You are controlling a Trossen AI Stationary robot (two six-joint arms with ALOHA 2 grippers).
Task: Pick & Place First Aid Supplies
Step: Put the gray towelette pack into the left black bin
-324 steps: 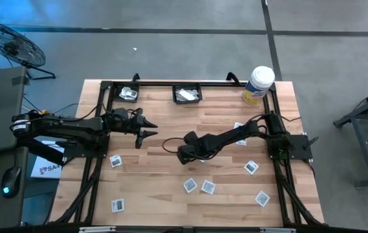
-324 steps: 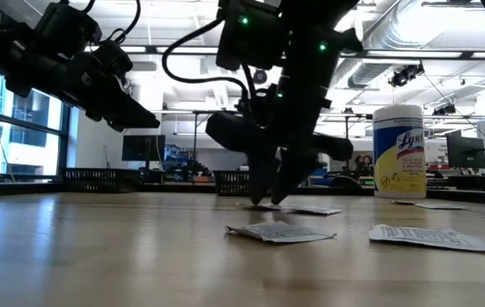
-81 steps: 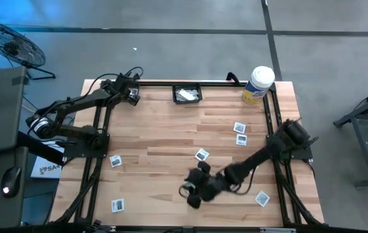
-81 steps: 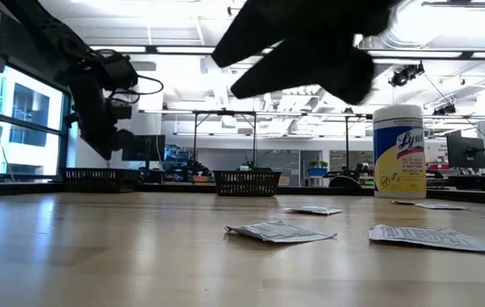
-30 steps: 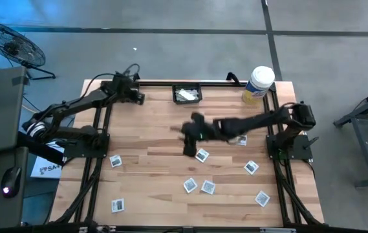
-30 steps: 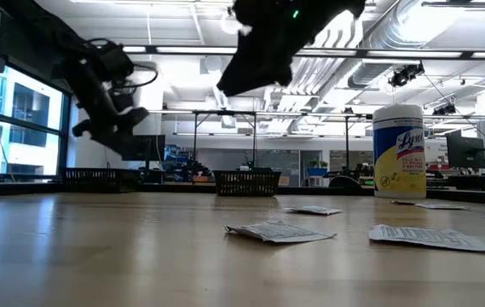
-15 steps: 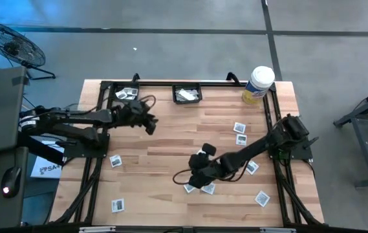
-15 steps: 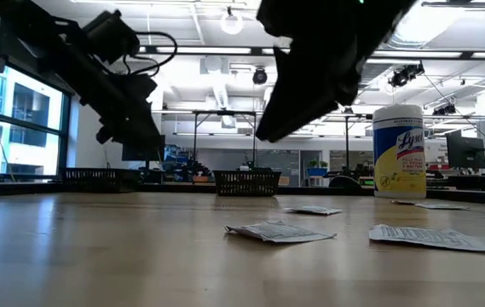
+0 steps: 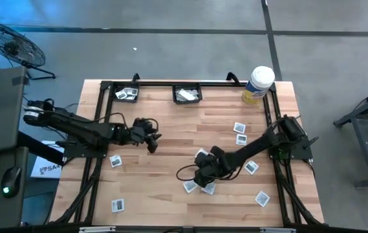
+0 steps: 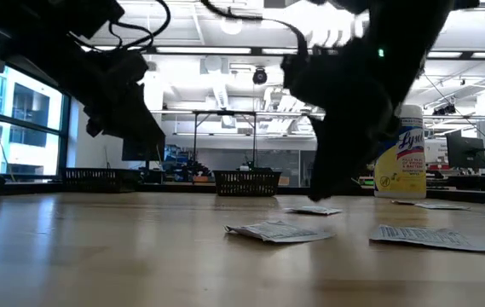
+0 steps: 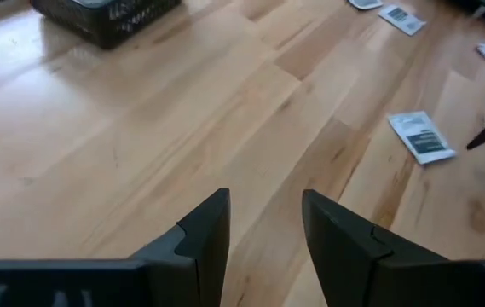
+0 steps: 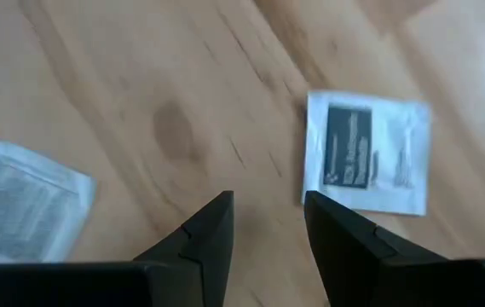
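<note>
Small white square first aid packets with dark printed centres [image 9: 251, 167] lie scattered on the wooden tabletop [image 9: 171, 123]. The right claw [image 12: 266, 213] hangs above one packet [image 12: 366, 153], parted, empty. The overhead view shows two black trays [image 9: 187, 94] holding packets. The left claw [image 11: 263, 213] is parted, empty.

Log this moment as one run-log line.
left gripper: jaws open, empty, mid-table | right gripper: jaws open, empty, above packet | black baskets: hold packets
</note>
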